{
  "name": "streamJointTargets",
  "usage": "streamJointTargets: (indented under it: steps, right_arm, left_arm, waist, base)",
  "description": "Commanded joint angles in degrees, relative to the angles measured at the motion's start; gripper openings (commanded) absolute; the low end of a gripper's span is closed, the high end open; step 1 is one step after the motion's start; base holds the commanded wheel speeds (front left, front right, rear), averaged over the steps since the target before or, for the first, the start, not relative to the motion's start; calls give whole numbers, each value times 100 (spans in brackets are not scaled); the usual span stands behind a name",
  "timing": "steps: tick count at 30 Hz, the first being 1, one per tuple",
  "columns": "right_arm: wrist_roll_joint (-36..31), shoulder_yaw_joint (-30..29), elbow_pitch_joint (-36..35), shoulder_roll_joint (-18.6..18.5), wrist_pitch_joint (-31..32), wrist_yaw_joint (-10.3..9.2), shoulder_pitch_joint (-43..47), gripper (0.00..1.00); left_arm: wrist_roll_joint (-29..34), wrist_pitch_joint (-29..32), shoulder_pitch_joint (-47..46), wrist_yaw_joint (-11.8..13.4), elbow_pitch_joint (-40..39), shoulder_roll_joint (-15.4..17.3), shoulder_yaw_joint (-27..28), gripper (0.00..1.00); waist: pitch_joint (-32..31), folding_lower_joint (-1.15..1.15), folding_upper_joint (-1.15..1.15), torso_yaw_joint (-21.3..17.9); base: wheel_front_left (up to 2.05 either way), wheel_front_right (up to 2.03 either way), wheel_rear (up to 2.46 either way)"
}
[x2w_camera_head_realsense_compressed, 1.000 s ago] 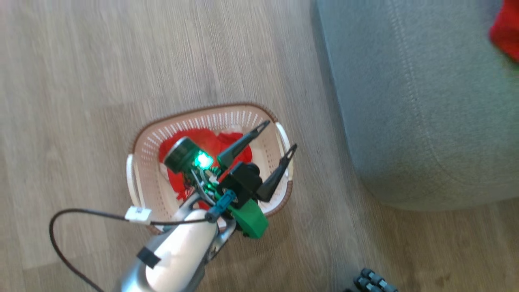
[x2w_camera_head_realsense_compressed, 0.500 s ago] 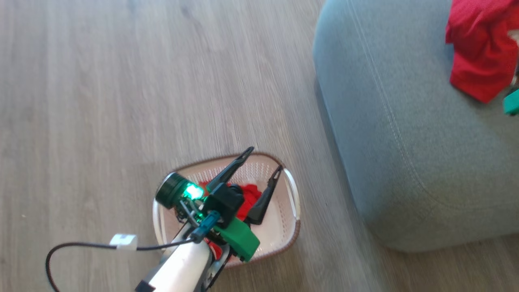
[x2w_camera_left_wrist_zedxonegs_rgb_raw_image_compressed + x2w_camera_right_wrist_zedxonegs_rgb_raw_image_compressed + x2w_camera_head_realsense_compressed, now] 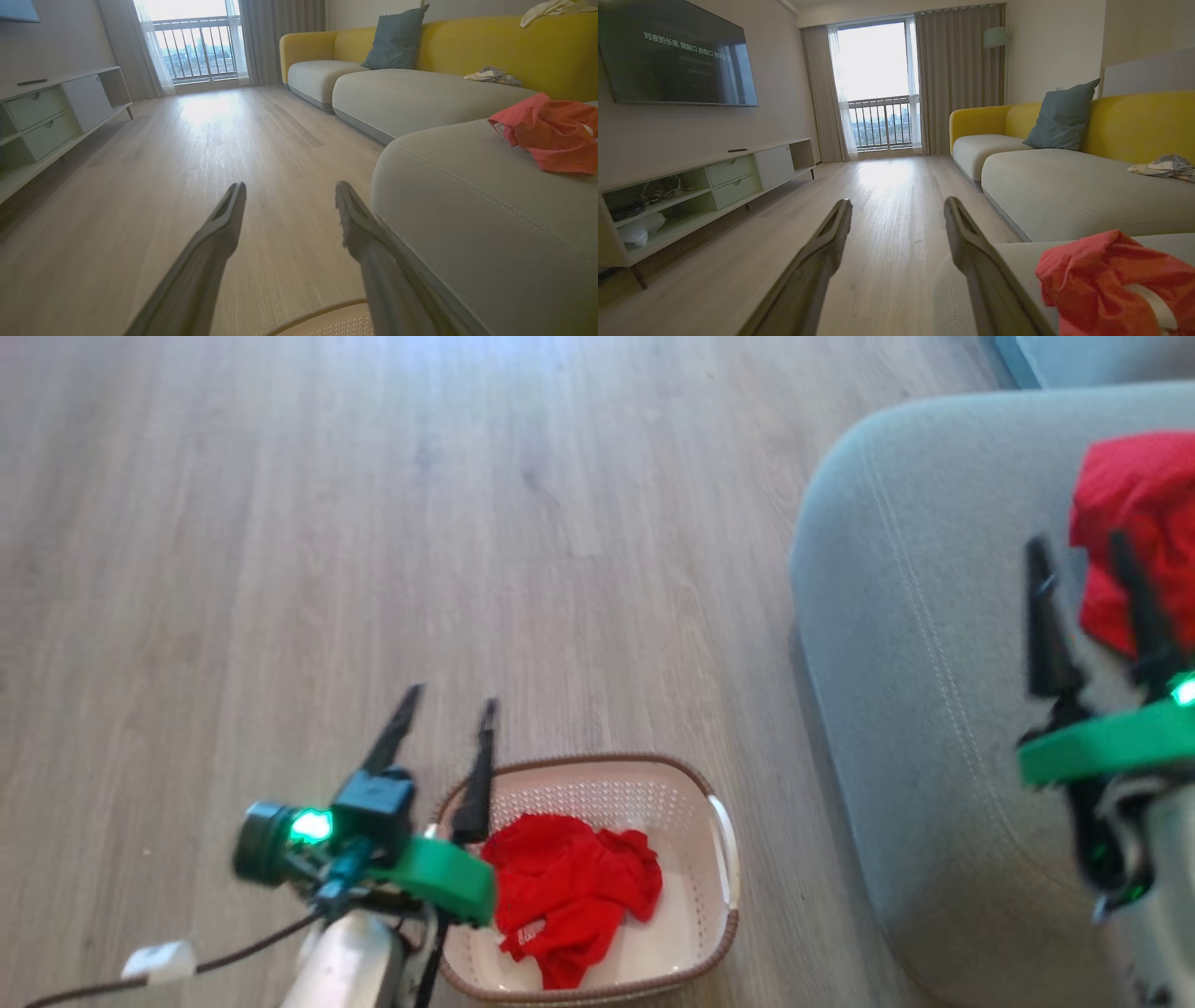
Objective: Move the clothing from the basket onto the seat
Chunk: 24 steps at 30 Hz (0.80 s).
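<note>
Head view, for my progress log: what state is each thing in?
basket: upright on floor, one red garment inside.
garment in basket: crumpled, not gripped.
garment on seat: crumpled heap, lying free.
seat: bears one garment.
left gripper: open, empty.
right gripper: open, empty, over seat.
</note>
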Motion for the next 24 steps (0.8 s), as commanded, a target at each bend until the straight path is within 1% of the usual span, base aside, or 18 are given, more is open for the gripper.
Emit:
streamJointTargets:
  steps: [1, 5, 8, 16, 24]
  right_arm:
    - [6, 181, -304, 32, -37, -1, 88, 100]
    - [-31, 323, -455, 297, -37, -1, 499, 100]
    - [-191, 457, -485, 410, -37, -1, 742, 100]
    - [-577, 346, -361, 755, -37, -1, 1162, 100]
    - [-704, 261, -280, 897, -37, -1, 1274, 100]
  left_arm:
    - [-27, -29, -72, 120, -225, -19, 365, 100]
    - [-29, -29, 114, 332, -298, -21, 681, 100]
    - [-48, -29, 249, 432, -336, -21, 823, 100]
    - [-19, -29, 530, 493, -359, -22, 807, 100]
    - [-131, -29, 578, 542, -336, -22, 716, 100]
  waist:
    - [-132, 1, 0, 149]
    - [-212, 1, 0, 265]
    - [-240, 1, 0, 337]
    - [-243, 1, 0, 459]
    - [-261, 1, 0, 485]
  base:
    - [0, 0, 0]
    - [0, 0, 0]
    - [0, 0, 0]
    - [0, 0, 0]
    - [0, 0, 0]
